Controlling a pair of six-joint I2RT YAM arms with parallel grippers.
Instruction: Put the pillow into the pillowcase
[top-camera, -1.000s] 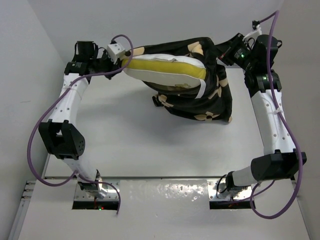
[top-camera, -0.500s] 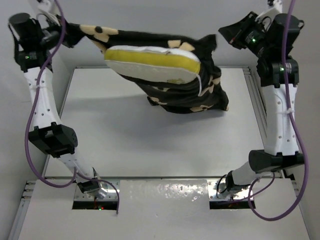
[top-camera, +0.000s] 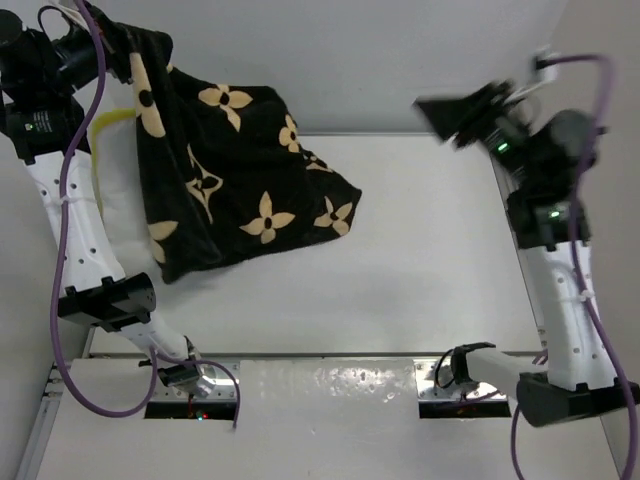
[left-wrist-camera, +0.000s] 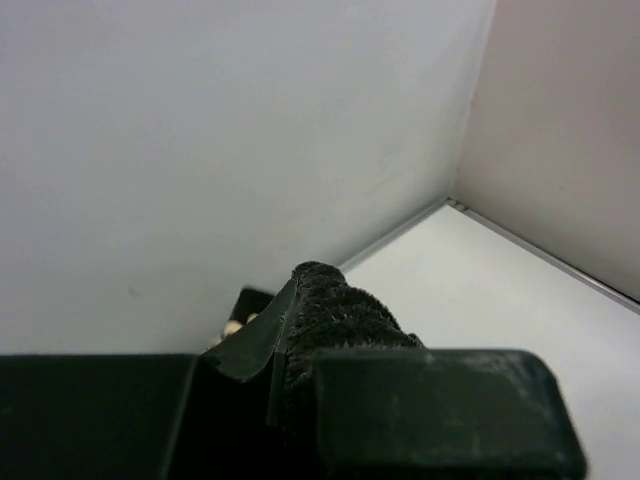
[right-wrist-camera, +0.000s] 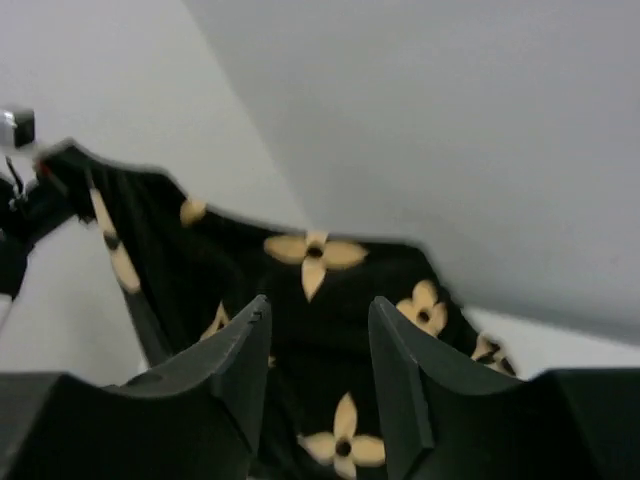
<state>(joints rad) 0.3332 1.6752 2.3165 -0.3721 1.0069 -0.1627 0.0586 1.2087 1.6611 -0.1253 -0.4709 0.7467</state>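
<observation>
The black pillowcase with tan flowers hangs from its top corner at the far left and drapes down onto the table. My left gripper is raised there, shut on that corner. In the left wrist view its gripper pinches a fold of the velvety pillowcase. The pillow shows only as a white strip with a yellow band at the case's left edge; the rest is covered. My right gripper is raised at the far right, open and empty, well away from the cloth. The right wrist view shows the gripper pointing at the pillowcase.
The white table is boxed in by pale walls at the back and both sides. Purple cables loop along both arms. The two arm bases sit on a metal strip at the near edge.
My right gripper has opened and let go of the pillowcase. The left arm swung up and left, dragging the case with it, so it now covers most of the pillow.
</observation>
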